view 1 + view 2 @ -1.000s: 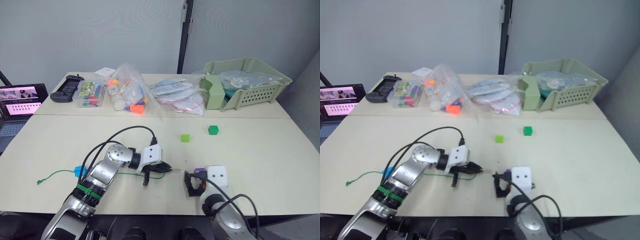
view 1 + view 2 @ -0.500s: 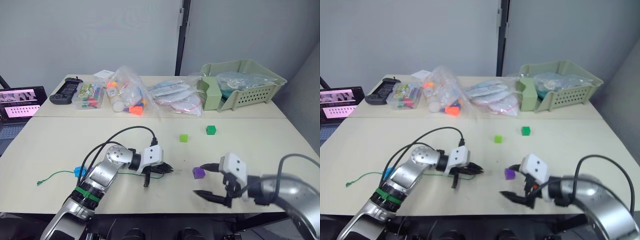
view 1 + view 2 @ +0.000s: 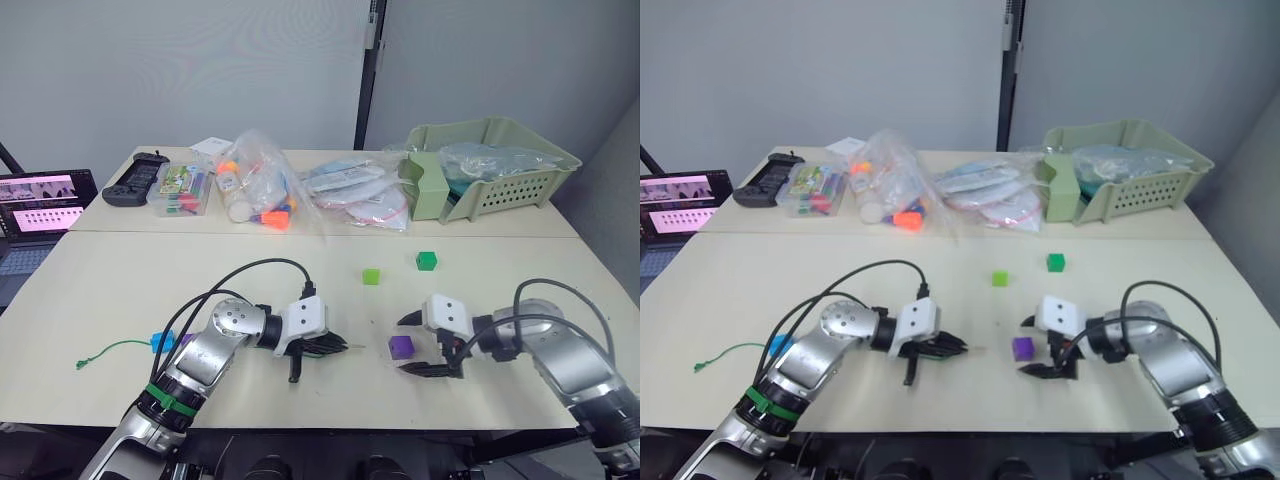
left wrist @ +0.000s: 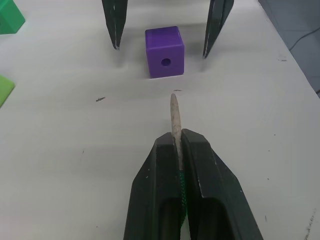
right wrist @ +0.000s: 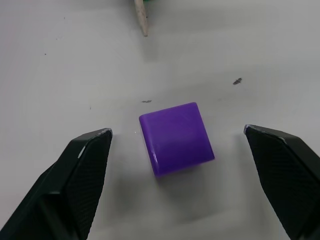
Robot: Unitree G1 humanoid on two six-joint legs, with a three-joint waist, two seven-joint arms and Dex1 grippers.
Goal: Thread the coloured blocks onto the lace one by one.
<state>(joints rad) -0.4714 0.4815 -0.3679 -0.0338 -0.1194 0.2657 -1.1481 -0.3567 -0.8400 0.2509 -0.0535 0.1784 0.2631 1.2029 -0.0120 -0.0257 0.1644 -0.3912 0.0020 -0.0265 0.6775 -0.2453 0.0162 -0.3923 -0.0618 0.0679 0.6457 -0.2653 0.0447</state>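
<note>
Purple block, light, hard, slick plastic: my right claw straddles it spread wide, to pinch its flat sides; left claw clamps the lace behind its stiff tip.

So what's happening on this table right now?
The left gripper is shut on the lace, its pale tip aimed at a purple block lying on the table. The right gripper is open around that block, not gripping it. A blue block sits on the lace.
</note>
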